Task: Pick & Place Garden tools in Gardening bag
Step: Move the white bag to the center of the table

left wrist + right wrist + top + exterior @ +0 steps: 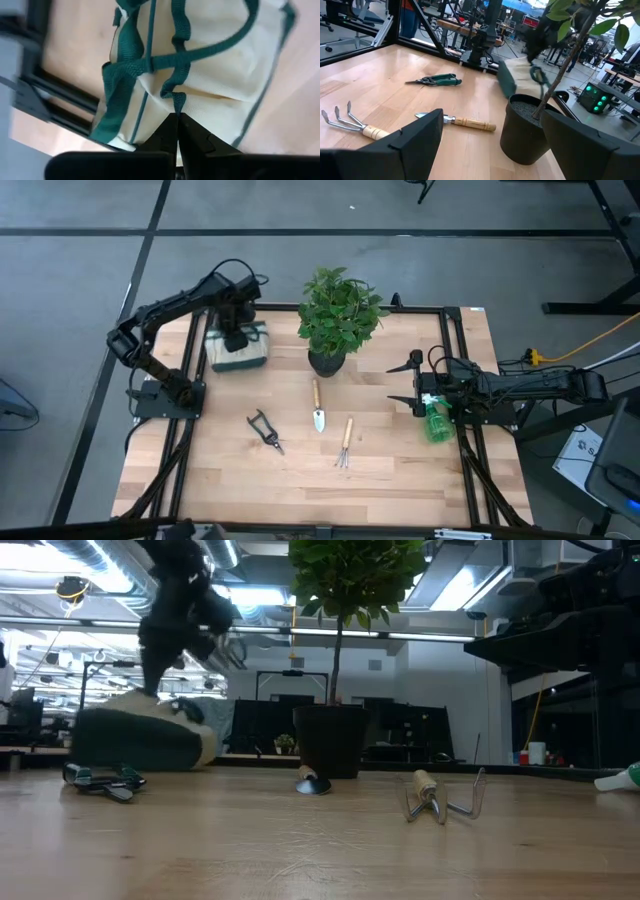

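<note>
The beige gardening bag [240,352] with green trim sits at the table's far left; it also shows in the low view [140,737]. My left gripper [234,330] stands over it, shut on its green handle [200,50]. Pruning shears [263,428], a wooden-handled trowel [318,406] and a hand fork [345,443] lie flat mid-table. The green spray bottle [437,424] lies at the right edge beside my right arm. My right gripper [417,383] is open and empty there, pointing toward the table's left. My left gripper [177,117] pinches a crumpled loop of the bag's green webbing handle [175,100] between its two fingertips. The fingers come from above, pointing down. The bag's body [220,95] rests on the table below, and the handle is bunched, not taut.
A leafy plant in a black pot [338,320] stands at the far middle, between the bag and my right arm; the pot is close in the right wrist view [525,130]. Black frame rails [455,360] run along the table's sides. Bare wood lies near the front edge.
</note>
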Tool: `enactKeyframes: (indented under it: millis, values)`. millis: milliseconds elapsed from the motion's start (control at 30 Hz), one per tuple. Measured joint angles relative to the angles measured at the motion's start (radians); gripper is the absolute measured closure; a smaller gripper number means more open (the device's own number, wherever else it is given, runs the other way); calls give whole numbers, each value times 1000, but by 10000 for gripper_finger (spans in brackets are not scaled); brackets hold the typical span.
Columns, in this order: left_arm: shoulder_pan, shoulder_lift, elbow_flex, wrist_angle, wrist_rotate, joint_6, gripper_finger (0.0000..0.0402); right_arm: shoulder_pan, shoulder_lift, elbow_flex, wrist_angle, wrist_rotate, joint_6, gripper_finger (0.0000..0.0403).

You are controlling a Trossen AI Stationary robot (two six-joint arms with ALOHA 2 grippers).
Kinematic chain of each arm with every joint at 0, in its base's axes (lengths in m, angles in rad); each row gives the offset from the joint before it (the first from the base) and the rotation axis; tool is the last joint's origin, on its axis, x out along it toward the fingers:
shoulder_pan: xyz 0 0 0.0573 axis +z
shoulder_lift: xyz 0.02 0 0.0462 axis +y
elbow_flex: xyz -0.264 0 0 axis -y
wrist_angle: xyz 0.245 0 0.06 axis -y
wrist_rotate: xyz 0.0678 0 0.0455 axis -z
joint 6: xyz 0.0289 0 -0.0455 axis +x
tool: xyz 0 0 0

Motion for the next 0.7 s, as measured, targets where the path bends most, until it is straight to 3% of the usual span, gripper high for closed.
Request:
enactKeyframes:
  millis: [100, 267, 533, 700]
  values:
    - [-44, 0, 67, 33, -60, -32, 399, 0, 0, 0, 0, 0, 0, 62]
    - [-154, -1, 114, 112, -255, -48, 399, 0, 0, 0, 0, 0, 0, 62]
    - [-363, -1, 38, 280, -530, -94, 399, 0, 0, 0, 0, 0, -1, 62]
    - [-493, -1, -62, 327, -600, -199, 399, 0, 0, 0, 0, 0, -1, 62]
